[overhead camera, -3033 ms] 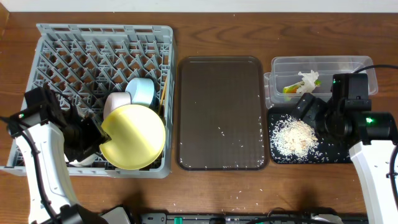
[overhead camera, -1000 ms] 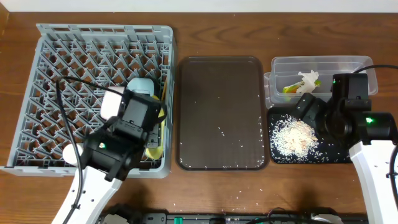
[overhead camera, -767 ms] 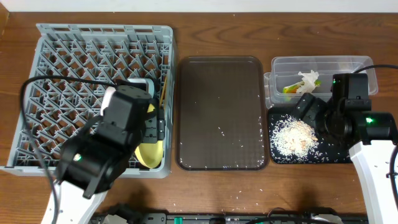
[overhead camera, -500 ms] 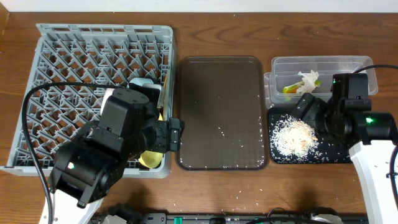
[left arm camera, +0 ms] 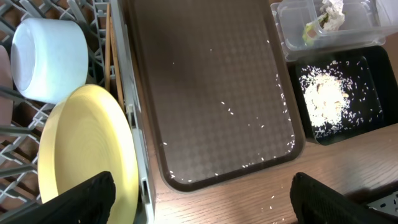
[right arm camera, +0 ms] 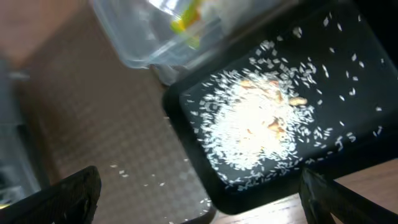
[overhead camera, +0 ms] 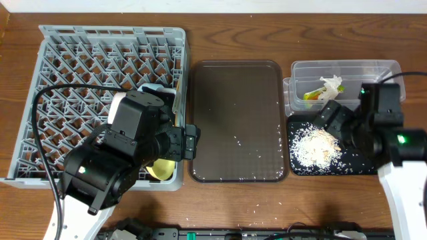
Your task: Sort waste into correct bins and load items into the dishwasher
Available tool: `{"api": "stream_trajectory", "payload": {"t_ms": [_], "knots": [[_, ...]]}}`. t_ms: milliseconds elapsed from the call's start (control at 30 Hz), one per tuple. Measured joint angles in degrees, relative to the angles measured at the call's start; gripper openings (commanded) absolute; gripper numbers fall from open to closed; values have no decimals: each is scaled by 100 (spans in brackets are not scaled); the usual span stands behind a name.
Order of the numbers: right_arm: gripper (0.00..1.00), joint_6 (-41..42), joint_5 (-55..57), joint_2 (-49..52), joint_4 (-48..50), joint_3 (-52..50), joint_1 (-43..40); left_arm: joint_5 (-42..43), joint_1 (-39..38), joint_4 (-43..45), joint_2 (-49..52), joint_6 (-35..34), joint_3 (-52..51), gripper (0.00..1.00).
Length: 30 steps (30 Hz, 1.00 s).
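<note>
Yellow round plastic plate [left arm camera: 81, 155] stands on edge in the grey lattice dish rack [overhead camera: 80, 53]; judged loaded, so withdrawal should rise clear of the rack rim. Left hand [left arm camera: 202, 202], spread wide and empty, hangs beside it above the brown rectangular tray [left arm camera: 205, 81]; right hand [right arm camera: 199, 205], likewise wide and empty, overlooks the black rice-strewn tray [right arm camera: 267, 118].

Table [overhead camera: 233, 40]: dark brown wood, grain running sideways.
Tray [overhead camera: 233, 100]: brown, rectangular, textured — lying flat at the table's middle.
</note>
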Motion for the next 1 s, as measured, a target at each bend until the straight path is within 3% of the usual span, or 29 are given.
{"api": "stream_trajectory", "payload": {"t_ms": [133, 267, 300, 433, 500, 733, 1000], "knots": [[99, -234, 468, -1373, 101, -28, 339, 0, 0, -7, 0, 0, 0, 91], [99, -605, 1023, -2524, 925, -313, 299, 0, 0, -9, 0, 0, -2, 92], [99, -833, 1213, -3029, 1283, -660, 262, 0, 0, -4, 0, 0, -2, 99], [99, -1174, 1462, -3893, 1521, -1558, 258, 0, 0, -11, 0, -2, 0, 99], [99, -1276, 1589, -4557, 1749, -2538, 254, 0, 0, -9, 0, 0, 0, 100], [99, -1357, 1615, -6006, 4192, -5130, 254, 0, 0, -7, 0, -2, 0, 100], [99, -1373, 1615, -6218, 5718, -6220, 254, 0, 0, -7, 0, -2, 0, 100]]}}
